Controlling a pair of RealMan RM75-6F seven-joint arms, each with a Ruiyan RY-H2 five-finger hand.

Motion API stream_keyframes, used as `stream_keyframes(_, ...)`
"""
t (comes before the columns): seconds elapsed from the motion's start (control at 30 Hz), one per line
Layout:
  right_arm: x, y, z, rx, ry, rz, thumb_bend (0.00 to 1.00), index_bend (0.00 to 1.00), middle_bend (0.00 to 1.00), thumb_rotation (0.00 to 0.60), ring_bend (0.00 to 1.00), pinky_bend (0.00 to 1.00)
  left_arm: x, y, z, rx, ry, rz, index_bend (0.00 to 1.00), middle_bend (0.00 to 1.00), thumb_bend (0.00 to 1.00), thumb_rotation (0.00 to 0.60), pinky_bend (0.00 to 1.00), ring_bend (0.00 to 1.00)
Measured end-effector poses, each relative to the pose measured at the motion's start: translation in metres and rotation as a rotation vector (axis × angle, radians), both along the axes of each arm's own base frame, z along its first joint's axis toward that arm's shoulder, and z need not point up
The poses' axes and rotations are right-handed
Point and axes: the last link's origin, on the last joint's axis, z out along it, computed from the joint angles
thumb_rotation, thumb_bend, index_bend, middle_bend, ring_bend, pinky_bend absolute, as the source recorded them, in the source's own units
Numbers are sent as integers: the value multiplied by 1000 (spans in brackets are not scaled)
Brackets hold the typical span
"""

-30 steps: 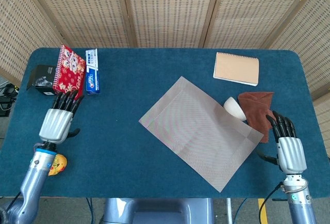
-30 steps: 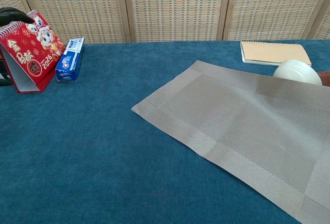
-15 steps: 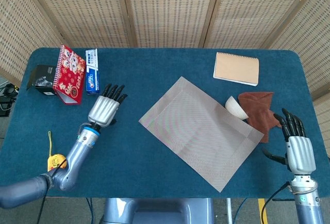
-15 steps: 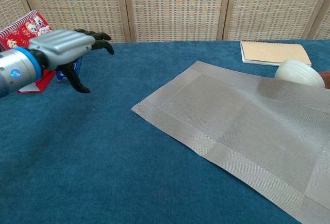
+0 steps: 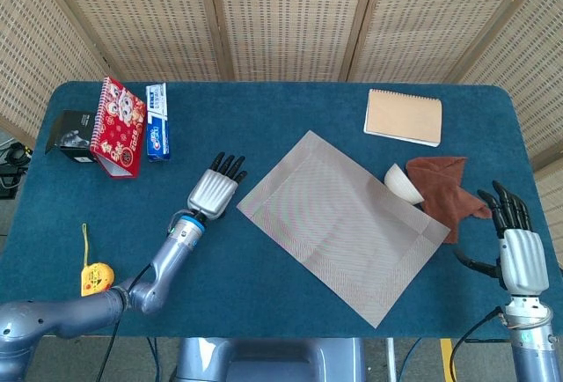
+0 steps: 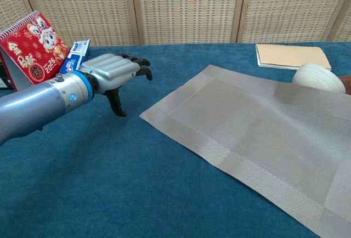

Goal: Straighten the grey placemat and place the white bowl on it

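The grey placemat (image 5: pixel 341 220) (image 6: pixel 258 134) lies skewed on the blue table, one corner pointing left. A white bowl (image 5: pixel 401 183) (image 6: pixel 317 77) lies tipped at the mat's far right edge, partly hidden by it. My left hand (image 5: pixel 215 191) (image 6: pixel 112 72) hovers open just left of the mat's left corner, fingers spread toward the back, not touching the mat. My right hand (image 5: pixel 517 243) is open at the table's right edge, right of the mat, holding nothing; the chest view does not show it.
A brown cloth (image 5: pixel 444 188) lies beside the bowl. A tan notebook (image 5: pixel 404 116) (image 6: pixel 292 55) sits at the back right. At the back left stand a red calendar (image 5: pixel 116 127) (image 6: pixel 32 46), a blue box (image 5: pixel 157 121) and a black box (image 5: pixel 70 133). A yellow tape measure (image 5: pixel 95 277) lies front left.
My left hand has swept rightward from beside the red calendar to the mat's left corner. My right hand has drifted slightly right and up. Mat and bowl have not moved.
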Motion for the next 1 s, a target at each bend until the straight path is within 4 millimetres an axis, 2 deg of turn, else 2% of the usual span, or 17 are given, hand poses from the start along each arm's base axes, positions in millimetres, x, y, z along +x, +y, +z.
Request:
stream_keyframes(0.6,-3,-2,7,-10,-40,-9,152,165,0,600,0,0,14,10,-33,-3,24,6,185,0,49,600,0,0)
stream_keyframes(0.83,-3,-3,10,-17,-52,-7,152,165,0,600,0,0,23,9,-45,-10,5,0,198,0,360,600,0,0)
stream_keyframes(1.0,-2,-2,10,-12,-55,-3,152,165,0,600,0,0,26,7,-47,-9,-8,-16,210,0,445,600,0,0)
